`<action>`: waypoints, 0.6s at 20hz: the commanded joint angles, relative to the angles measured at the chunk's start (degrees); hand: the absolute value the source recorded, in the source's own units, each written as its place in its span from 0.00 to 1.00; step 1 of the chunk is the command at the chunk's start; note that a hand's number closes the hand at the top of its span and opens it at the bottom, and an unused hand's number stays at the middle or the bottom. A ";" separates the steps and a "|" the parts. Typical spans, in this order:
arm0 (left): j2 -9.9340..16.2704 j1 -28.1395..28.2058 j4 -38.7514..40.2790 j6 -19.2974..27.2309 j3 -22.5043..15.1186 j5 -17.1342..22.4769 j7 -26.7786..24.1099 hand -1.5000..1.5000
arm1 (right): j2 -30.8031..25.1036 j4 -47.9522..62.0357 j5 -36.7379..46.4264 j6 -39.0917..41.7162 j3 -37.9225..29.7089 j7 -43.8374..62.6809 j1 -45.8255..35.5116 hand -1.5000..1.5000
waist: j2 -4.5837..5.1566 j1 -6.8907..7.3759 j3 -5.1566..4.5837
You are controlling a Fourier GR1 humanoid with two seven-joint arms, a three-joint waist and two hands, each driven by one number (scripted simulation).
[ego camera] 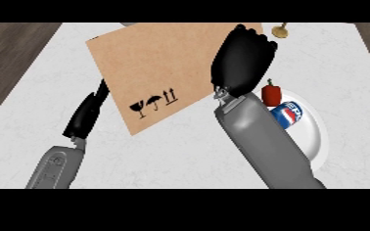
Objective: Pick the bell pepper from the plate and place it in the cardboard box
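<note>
One broad white counter (180, 161) fills most of what we see, with a strip of dark wood floor at its left edge. Lying across its upper middle is the cardboard box (155, 73), a large tan slab tilted on the counter, bearing black handling marks of a glass, an umbrella and arrows near its lower edge. Our right hand (244, 61) hangs over the box's right side, its black fingers bent downward; we cannot tell whether they touch anything, and they appear to hold nothing. Our left hand (86, 113) lies just beside the box's left edge, fingers straight and relaxed. To the right, partly hidden by the grey right forearm, sits a white plate (312, 132). On it we see a blue soda can (288, 113) lying on its side, and just above that the bell pepper (271, 93), small, glossy red, with a short green stem, at the plate's upper rim. A small tan object (280, 30), too small to identify, rests near the counter's far edge
</note>
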 commanded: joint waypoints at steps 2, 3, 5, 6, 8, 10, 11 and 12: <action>0.64 -0.08 -0.04 -0.09 0.70 0.22 -0.24 0.50 | -0.03 3.25 2.22 7.04 -4.82 14.90 -6.95 1.00 | 0.78 -1.56 0.08; 0.46 0.58 0.69 -0.28 0.69 0.42 -0.41 0.50 | -0.03 3.69 2.20 7.17 -6.12 14.90 -7.03 1.00 | 1.13 -2.21 0.08; 0.41 1.78 0.67 0.71 0.79 -0.04 -2.21 0.50 | -0.03 3.89 2.73 7.93 -7.64 14.90 -7.67 1.00 | 1.21 -2.60 0.06; 0.44 1.35 0.65 0.40 1.15 0.39 -0.63 0.50 | -0.03 2.97 1.98 9.75 -8.16 14.90 -7.18 1.00 | 0.89 -3.43 0.15; 0.75 2.09 0.71 0.23 1.37 0.53 -1.09 0.50 | -0.03 2.96 2.22 10.77 -9.63 14.90 -7.08 1.00 | 0.94 -3.70 0.16; 0.51 2.79 0.47 0.75 1.19 0.24 -2.19 0.50 | -0.04 3.32 1.91 10.25 -9.71 14.89 -4.43 1.00 | 1.09 -3.27 0.22; -0.08 0.32 1.07 1.39 1.46 0.08 -0.63 0.50 | -0.05 4.58 1.42 10.83 -10.63 14.89 -4.22 1.00 | 1.51 -3.92 0.24; 0.31 1.22 0.17 0.39 1.56 0.85 -0.78 0.50 | -0.06 3.34 0.41 9.84 -11.68 14.89 -2.96 1.00 | 1.19 -3.20 0.32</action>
